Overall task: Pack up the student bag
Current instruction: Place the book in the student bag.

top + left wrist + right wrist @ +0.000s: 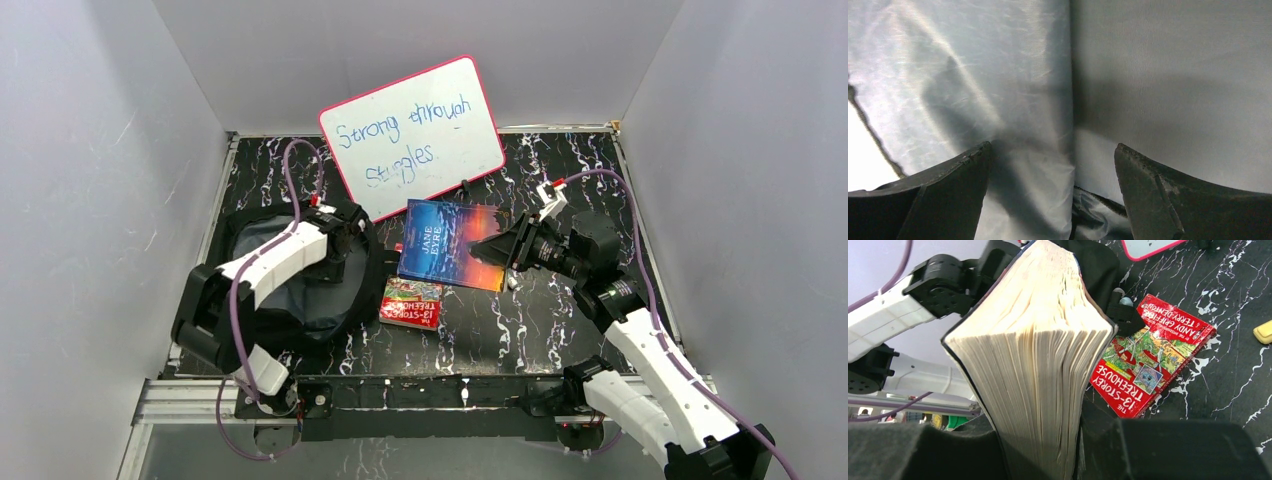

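The student bag (300, 300) lies open at the left of the table, black outside with grey lining (998, 75). My left gripper (345, 232) reaches into its mouth. In the left wrist view the gripper (1053, 160) is open, with a fold of lining between its fingers. My right gripper (503, 247) is shut on the right edge of a thick "Jane Eyre" book (448, 243) and holds it just right of the bag. Its page edge (1038, 365) fills the right wrist view between the jaws (1048, 450). A red "13-Storey Treehouse" book (410, 302) (1153, 355) lies flat beside the bag.
A whiteboard with a pink rim (412, 125) leans at the back, just behind the held book. A small yellow object (1263, 332) lies on the black marbled table (560, 330) right of the red book. White walls enclose the table on three sides.
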